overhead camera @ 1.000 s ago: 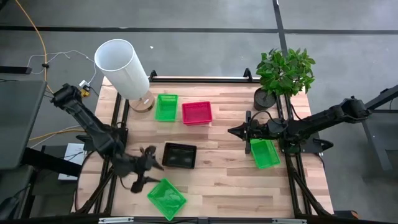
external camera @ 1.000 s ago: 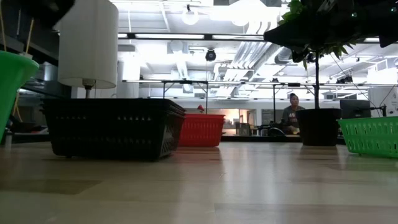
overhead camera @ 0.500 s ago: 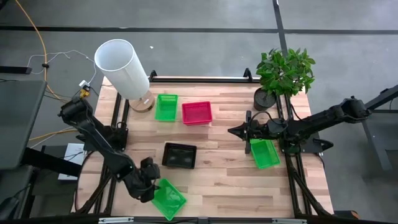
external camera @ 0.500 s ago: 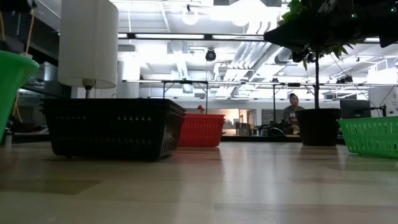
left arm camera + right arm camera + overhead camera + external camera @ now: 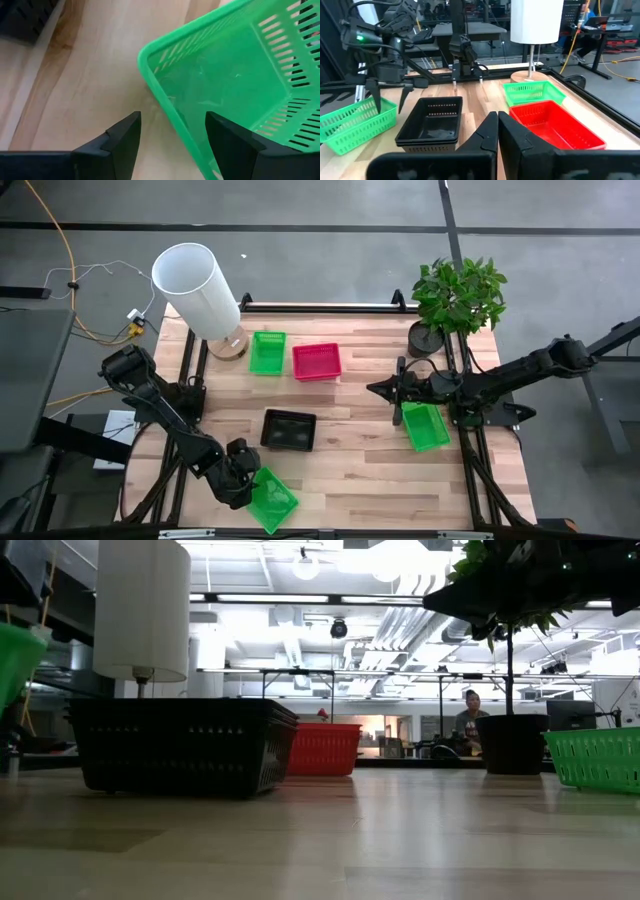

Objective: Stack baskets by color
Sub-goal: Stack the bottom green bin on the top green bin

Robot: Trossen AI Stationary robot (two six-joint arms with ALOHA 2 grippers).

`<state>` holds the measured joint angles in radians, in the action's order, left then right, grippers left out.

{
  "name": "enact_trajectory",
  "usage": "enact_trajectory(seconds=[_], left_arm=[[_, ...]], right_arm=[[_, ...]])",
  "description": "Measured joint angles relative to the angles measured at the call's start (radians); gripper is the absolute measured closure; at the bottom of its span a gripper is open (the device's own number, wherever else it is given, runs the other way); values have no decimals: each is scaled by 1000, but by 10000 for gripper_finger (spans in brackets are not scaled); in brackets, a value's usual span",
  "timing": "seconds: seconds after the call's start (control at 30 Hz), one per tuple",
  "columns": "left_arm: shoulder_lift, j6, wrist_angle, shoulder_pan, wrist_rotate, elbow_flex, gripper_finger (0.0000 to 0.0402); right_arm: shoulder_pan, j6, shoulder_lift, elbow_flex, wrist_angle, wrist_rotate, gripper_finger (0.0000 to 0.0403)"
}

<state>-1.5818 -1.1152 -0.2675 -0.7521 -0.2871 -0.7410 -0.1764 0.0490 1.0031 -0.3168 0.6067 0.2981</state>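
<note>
Several baskets rest on the wooden table: a green one [image 5: 267, 352] and a pink-red one [image 5: 316, 361] at the far side, a black one [image 5: 289, 430] in the middle, a green one [image 5: 426, 426] at the right, and a green one [image 5: 274, 500] at the near left. My left gripper [image 5: 247, 480] is open and points steeply down over that near-left basket [image 5: 235, 85]. One finger [image 5: 117, 142] stands outside its wall [image 5: 162, 97] and the other finger [image 5: 232, 145] inside. My right gripper [image 5: 384, 390] is shut and holds level above the table, beside the right green basket.
A large white cylinder [image 5: 196, 285] on a wooden foot stands at the far left corner. A potted plant [image 5: 456, 298] stands at the far right. The table's near edge runs just below the near-left basket. Bare wood lies between the black basket and the right green one.
My left gripper has come down and toward the table's near edge, rolling its wrist as it went. Its open fingers now stand astride the wall of the near-left green basket. My right arm has kept still.
</note>
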Motion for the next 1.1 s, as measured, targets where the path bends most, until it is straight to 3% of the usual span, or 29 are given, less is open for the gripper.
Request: enact_trajectory(seconds=[0.2,0.47,0.63,0.83,0.97,1.1], left_arm=[[0,21,0,0,12,0,253],[51,86,-73,0,68,0,389],[192,113,-239,1,37,-43,393],[329,274,-595,55,-123,-266,400],[348,482,-818,180,-255,-442,401],[341,761,-921,381,-375,-588,401]], right_arm=[[0,3,0,0,3,7,402],[0,3,0,0,3,7,402],[0,6,0,0,3,7,402],[0,4,0,0,2,6,402],[0,4,0,0,-2,-1,402],[0,20,0,0,-4,-18,402]])
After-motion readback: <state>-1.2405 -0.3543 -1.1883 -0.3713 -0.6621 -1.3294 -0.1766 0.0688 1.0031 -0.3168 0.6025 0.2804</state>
